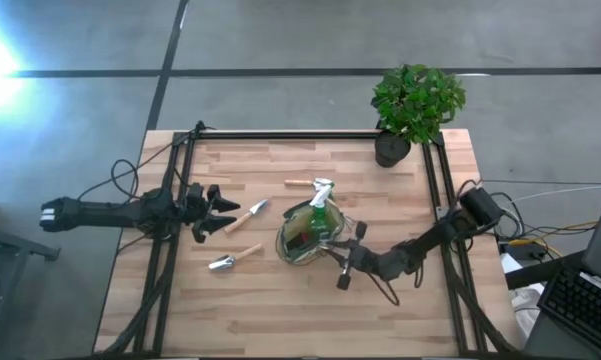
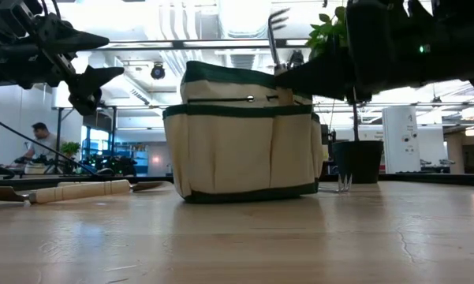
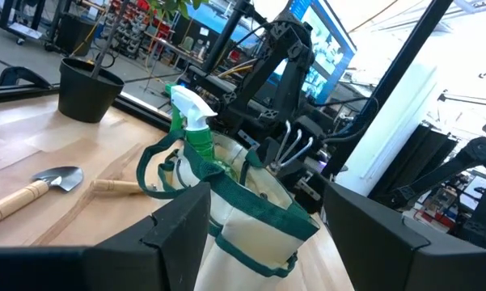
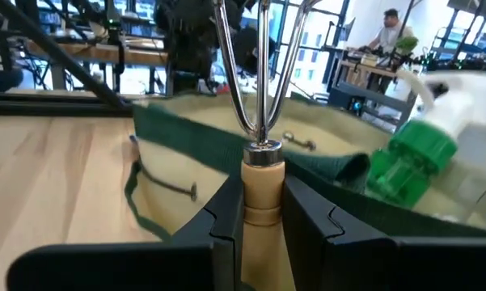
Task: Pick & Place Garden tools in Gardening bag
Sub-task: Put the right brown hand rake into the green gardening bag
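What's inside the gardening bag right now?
A green-and-white spray bottle stands in the bag, its head above the rim. The right gripper holds a fork by its wooden handle at the bag's edge, prongs up. The bag's bottom is hidden by its walls.

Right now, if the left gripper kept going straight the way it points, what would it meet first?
Probably the bag: it sits directly ahead between the open fingers of the left gripper. From above, a trowel lies close under that line, so depth leaves some doubt.
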`<state>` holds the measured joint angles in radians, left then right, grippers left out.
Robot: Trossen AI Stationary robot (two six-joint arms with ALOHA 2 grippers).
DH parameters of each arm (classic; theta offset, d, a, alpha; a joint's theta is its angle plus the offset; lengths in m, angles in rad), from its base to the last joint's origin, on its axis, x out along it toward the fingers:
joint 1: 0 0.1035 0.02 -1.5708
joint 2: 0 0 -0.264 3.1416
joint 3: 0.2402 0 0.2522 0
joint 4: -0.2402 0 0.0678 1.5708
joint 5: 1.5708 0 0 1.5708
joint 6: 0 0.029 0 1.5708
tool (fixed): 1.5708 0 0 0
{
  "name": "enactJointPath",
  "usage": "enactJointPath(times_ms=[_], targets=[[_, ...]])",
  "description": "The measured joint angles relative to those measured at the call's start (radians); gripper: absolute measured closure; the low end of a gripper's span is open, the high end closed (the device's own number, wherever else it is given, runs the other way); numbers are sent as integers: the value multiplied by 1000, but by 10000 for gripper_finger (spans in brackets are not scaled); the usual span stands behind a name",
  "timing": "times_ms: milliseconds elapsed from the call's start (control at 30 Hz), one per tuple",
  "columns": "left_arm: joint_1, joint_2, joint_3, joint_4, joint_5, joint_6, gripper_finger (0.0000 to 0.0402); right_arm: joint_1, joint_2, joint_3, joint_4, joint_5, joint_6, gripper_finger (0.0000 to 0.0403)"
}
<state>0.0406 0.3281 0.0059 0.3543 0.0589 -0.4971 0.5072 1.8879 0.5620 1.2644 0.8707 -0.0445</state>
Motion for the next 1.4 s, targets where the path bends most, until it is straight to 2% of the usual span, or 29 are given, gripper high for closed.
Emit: enactJointPath(times_ms=[300, 433, 1033, 1167, 1400], targets=[[0, 0, 0, 0, 0, 0, 156, 0, 46, -4, -3, -39, 24, 355], [0, 0, 0, 0, 0, 0, 156, 0, 42, -7, -76, -66, 76, 355], [0, 0, 0, 0, 0, 0, 156, 1, 36, -8, -106, -67, 97, 354], [0, 0, 0, 0, 0, 0, 156, 1, 36, -8, -107, -60, 94, 341], [0, 0, 0, 0, 0, 0, 156, 1, 36, -8, -108, -59, 80, 296]])
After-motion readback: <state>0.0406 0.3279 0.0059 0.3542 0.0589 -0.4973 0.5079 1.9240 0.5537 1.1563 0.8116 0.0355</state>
